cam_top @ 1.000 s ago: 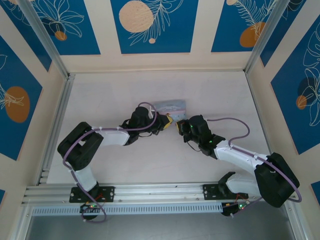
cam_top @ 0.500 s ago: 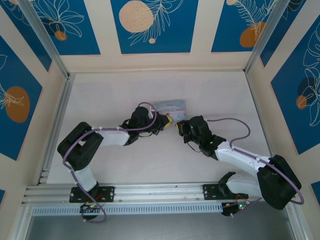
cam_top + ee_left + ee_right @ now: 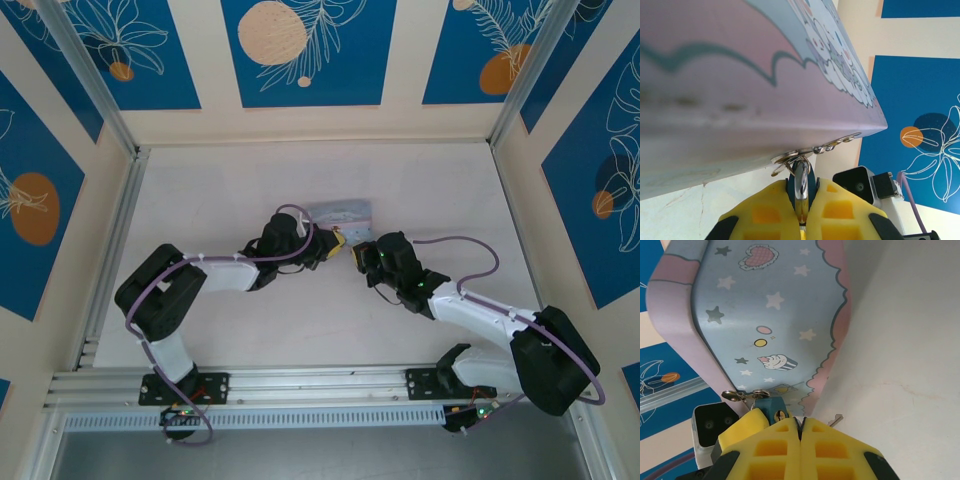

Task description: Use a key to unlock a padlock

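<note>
Roughly at mid-frame in the overhead view, the left gripper (image 3: 335, 242) and the right gripper (image 3: 356, 254) meet tip to tip just below the pastel blue and pink cartoon-printed tin box (image 3: 340, 212) on the pale table (image 3: 250, 180); the lock and key are too small to make out from there.

From the left wrist, at the bottom centre of the frame, the left gripper (image 3: 802, 194) pinches the tiny dark bluish-grey padlock (image 3: 790, 186). Its shiny metal shackle rises from between the yellow fingers (image 3: 765, 212) to the silver hasp rings (image 3: 790, 158) on the tin's lower edge.

The right wrist view shows the lock's other face. The padlock (image 3: 771, 405) sits in the lower left of centre, just beyond the tips of the right gripper (image 3: 800, 422), whose yellow fingers are pressed tightly together. The body looks teal here, with a small brass keyhole disc turned toward the camera, and it hangs from the hasp (image 3: 742, 395).

A thin metal key (image 3: 836, 418) pokes out just past the right-hand fingertip, to the right of the padlock and apart from the keyhole. Whether the fingers grip it cannot be told.
</note>
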Tool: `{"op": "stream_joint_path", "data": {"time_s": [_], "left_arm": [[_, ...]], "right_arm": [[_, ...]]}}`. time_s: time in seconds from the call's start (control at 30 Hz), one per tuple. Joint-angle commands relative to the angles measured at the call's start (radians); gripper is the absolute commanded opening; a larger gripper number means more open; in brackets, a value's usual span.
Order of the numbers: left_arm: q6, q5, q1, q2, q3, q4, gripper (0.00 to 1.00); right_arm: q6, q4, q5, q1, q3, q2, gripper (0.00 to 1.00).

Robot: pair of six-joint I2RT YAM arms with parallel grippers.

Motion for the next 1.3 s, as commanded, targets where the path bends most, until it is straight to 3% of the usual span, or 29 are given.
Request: {"op": "stream_joint_path", "data": {"time_s": [0.0, 0.93, 1.27], "left_arm": [[-0.001, -0.008, 0.007, -0.034, 0.001, 0.023, 0.0], [-0.003, -0.005, 0.005, -0.035, -0.005, 0.023, 0.0], [-0.019, -0.005, 0.0, -0.033, 0.001, 0.044, 0.0]], "right_arm": [[0.009, 0.018, 0.023, 0.008, 0.02, 0.014, 0.0], [-0.008, 0.055, 0.004, -0.014, 0.052, 0.04, 0.0], [0.015, 0.216, 0.002, -0.017, 0.005, 0.092, 0.0]]}}
